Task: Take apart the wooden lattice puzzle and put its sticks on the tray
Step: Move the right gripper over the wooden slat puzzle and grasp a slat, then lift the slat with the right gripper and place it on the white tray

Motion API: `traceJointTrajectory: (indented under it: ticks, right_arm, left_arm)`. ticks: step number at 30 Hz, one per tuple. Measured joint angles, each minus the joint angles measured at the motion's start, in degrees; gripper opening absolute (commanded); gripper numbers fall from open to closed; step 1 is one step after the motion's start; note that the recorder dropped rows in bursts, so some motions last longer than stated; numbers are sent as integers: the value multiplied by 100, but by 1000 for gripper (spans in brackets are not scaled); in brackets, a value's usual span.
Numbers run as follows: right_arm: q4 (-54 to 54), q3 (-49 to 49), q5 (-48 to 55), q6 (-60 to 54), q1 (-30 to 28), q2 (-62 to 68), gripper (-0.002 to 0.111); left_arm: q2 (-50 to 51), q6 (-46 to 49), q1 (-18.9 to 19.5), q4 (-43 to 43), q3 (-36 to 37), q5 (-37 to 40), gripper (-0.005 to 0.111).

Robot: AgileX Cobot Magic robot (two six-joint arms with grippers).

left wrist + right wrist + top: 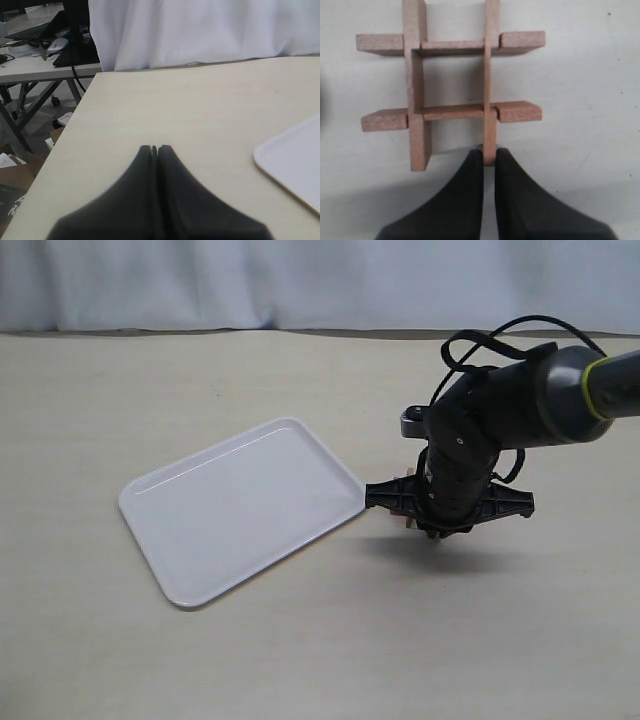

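My right gripper [488, 158] is pinching one stick [490, 75] by its end; lattice puzzle [415, 80] looks light, stiff, friction-fit, so I'd pull straight.

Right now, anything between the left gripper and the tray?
Nothing. In the left wrist view, only bare tabletop runs from the shut left gripper to the tray corner.

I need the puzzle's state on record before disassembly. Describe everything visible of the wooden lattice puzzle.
The wooden lattice puzzle is a hash-shaped grid of four flat, reddish-brown sticks that look like wood, two crossing two and interlocked where they meet. It is fully assembled and lies flat on the pale table, beside the tray, not on it. The right gripper is shut on the end of one stick; nothing else touches it.
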Motion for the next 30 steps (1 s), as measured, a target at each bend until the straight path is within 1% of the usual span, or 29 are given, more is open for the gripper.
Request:
traceJointTrajectory:
  ticks: [9, 19, 26, 30]
  right_arm:
    - [0, 0, 119, -345, -25, -60, 4]
    - [0, 0, 129, -589, -37, -501, 4]
    - [0, 0, -277, -704, -37, -1078, 4]
    - [0, 0, -479, -715, -37, -1196, 4]
  left_arm:
    - [0, 0, 0, 0, 0, 0, 0]
    - [0, 0, 0, 0, 0, 0, 0]
    - [0, 0, 0, 0, 0, 0, 0]
    - [0, 0, 0, 0, 0, 0, 0]
